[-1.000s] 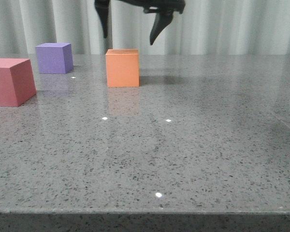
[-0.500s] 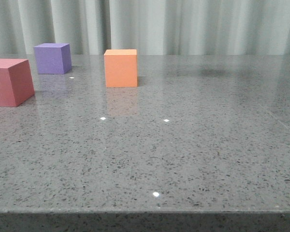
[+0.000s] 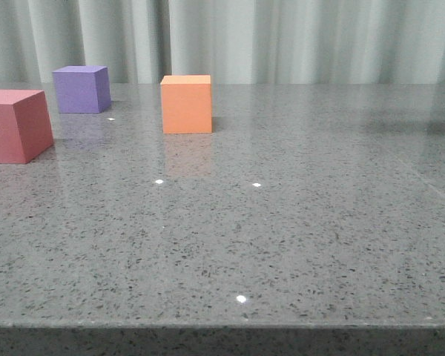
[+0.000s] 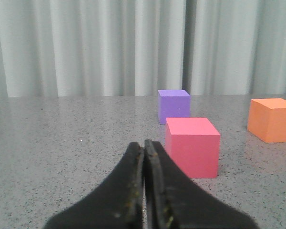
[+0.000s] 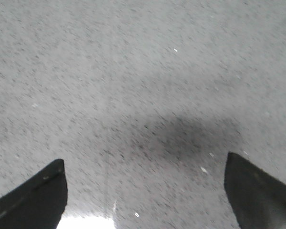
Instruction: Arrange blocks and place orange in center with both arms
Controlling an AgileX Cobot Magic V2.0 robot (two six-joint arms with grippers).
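Orange cube [image 4: 272, 119] well beyond closed, empty left claw [image 4: 144, 148]; right claw [image 5: 145, 186] wide open, empty.

Orange cube [image 3: 186, 104], pinkish-red cube [image 3: 15, 124], purple cube [image 3: 81, 89]; grey speckled table [image 3: 282, 237]; black grippers [image 4: 144, 157].

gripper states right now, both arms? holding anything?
Left gripper: closed, holding nothing, low over the table short of the pinkish-red cube.
Right gripper: open wide, empty, only bare tabletop between its fingers.

Even, soft light; small glints on the table [image 3: 282, 245]; right wrist view motion-blurred with a dark shadow
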